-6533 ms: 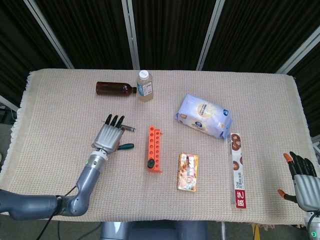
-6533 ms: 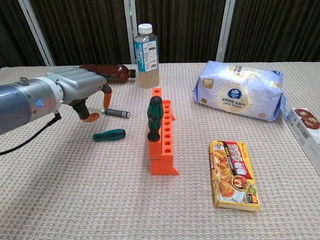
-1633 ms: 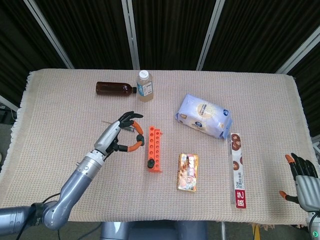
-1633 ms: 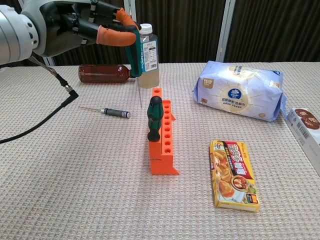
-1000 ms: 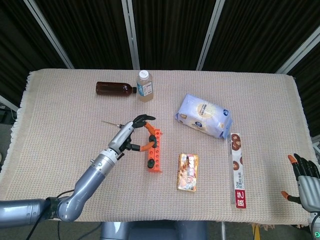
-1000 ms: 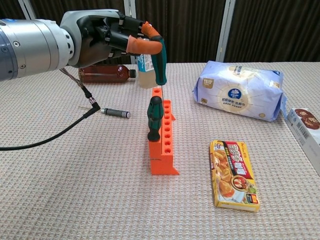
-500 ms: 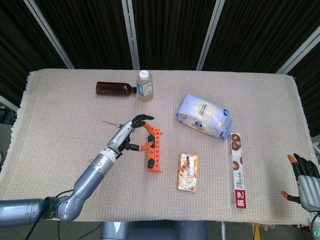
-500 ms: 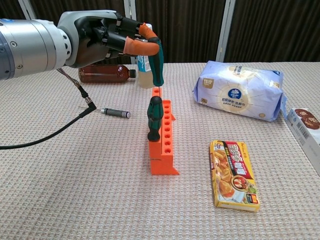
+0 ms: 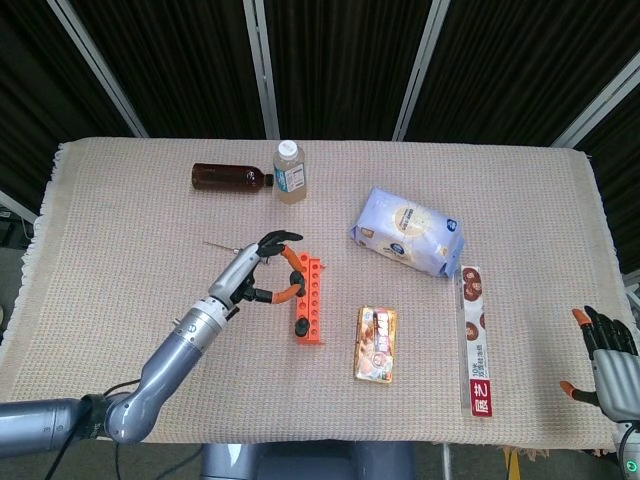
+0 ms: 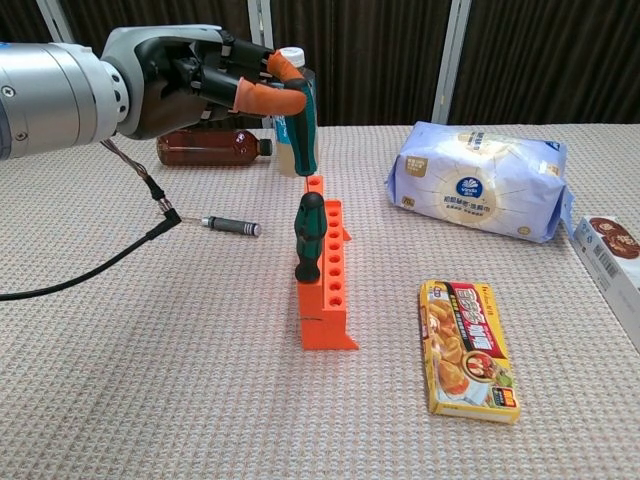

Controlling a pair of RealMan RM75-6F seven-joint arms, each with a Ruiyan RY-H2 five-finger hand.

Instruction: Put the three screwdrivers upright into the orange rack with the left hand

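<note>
Rack, orange, stands mid-bench with one green screwdriver upright in a near hole. The left hand grasps a second green-handled driver upright above the rack's far end. The third, black driver lies left of the rack. Behind stand a clear bottle and a lying brown bottle; a blue bag and yellow box lie right. The right hand, fingers spread and empty, waits at the near right edge.

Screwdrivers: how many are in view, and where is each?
3: one standing in the orange rack, one held upright by the left hand over the rack's far end, one lying on the cloth left of it.
</note>
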